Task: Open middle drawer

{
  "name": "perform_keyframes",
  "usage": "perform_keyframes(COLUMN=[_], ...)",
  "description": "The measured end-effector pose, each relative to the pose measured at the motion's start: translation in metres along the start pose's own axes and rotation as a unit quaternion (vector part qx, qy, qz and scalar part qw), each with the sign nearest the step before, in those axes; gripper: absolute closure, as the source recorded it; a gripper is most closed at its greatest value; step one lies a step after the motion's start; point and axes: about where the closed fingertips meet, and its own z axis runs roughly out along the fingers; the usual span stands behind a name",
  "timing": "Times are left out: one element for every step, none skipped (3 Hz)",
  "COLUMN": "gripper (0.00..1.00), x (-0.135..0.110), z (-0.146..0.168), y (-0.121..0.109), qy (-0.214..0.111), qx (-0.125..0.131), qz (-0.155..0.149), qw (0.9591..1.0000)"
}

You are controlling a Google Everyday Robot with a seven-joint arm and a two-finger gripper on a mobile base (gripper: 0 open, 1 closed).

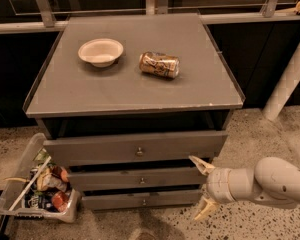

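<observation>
Though agape, claw [202,189] beside middle drawer [110,179]

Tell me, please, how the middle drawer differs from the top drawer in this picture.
The top drawer has a taller, wider front than the middle drawer. The open gripper sits at the middle drawer's right end, below the top drawer's front. Both have flat grey fronts, each with one small round knob at its centre.

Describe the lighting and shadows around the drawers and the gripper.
Camera view: soft overhead light falls on the cabinet top; dark shadow bands sit above and below the middle drawer; the open gripper, at that drawer's right end, is brightly lit; the background is dark.
</observation>
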Motion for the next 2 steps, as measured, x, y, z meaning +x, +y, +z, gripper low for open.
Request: perform_keyframes(gripper=[0.00,0.00], x=[0.015,0.039], z=[0.013,0.034], y=[0.001,-0.001], qy=[-0.006,-0.007], qx=[-0.002,-0.009], qz=[0.002,0.007], qw=[1.0000,0.9999])
